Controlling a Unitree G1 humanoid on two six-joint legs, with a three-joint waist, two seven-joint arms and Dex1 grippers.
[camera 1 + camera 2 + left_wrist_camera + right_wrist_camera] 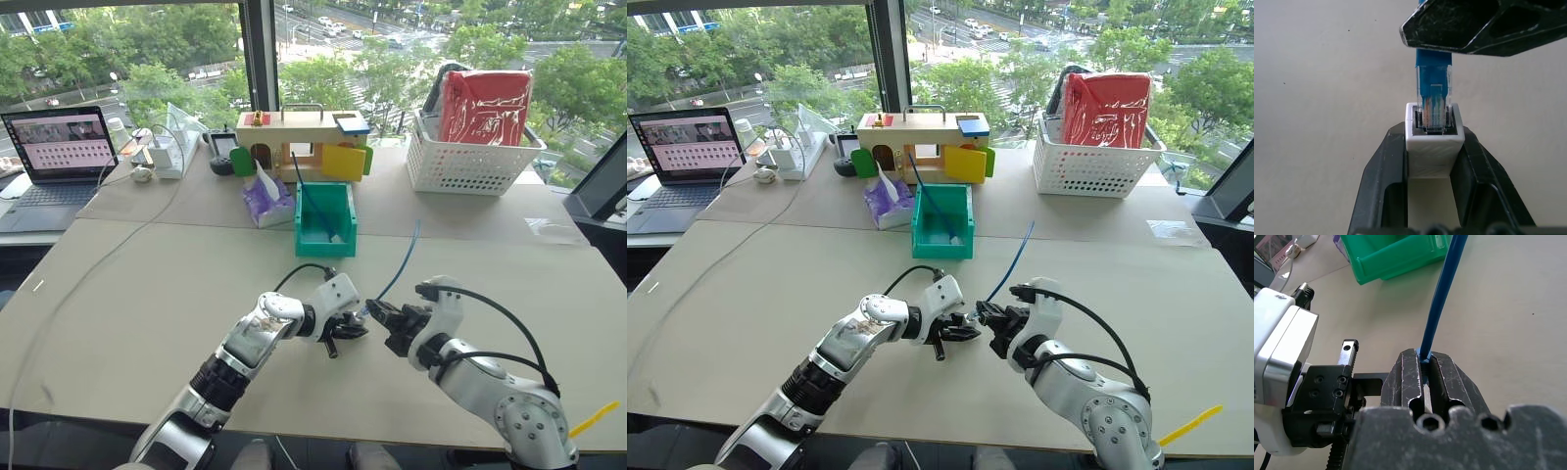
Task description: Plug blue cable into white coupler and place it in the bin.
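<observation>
My left gripper (1432, 161) is clamped on the white coupler (1433, 147), one finger on each side, socket end facing out past the fingertips. My right gripper (1426, 382) is pinched fully closed on the blue cable (1442, 298), just behind its plug.

The plug (1433, 95) sits in the mouth of the coupler socket. Clear plug body and blue boot still stand proud of the rim, so I can't tell if it's fully seated.

Both grippers meet tip to tip above the near centre of the table (147, 294). The left gripper (345, 328) comes in from the left, the right gripper (384, 318) from the right. The free end of the cable (402, 264) arcs up and away toward the far right, clear of the surface.

The bin (325, 217) is straight ahead on the far side of the grippers, well apart from them, lowered lip facing me. A second blue cable (304, 191) already leans in it and sticks out over its far left rim.

Open tabletop lies between my grippers and the bin lip. Left of the bin, just beside it, is a purple tissue pack (266, 201). Behind the bin is a wooden box (294, 137) with coloured flaps. Far right is a white lattice basket (470, 157) holding a red bag. Far left is a laptop (59, 152), and a grey cord (98, 264) trails from there down the left side toward the near edge, well away from my arms. Near right and near left stretches of the table are bare.
</observation>
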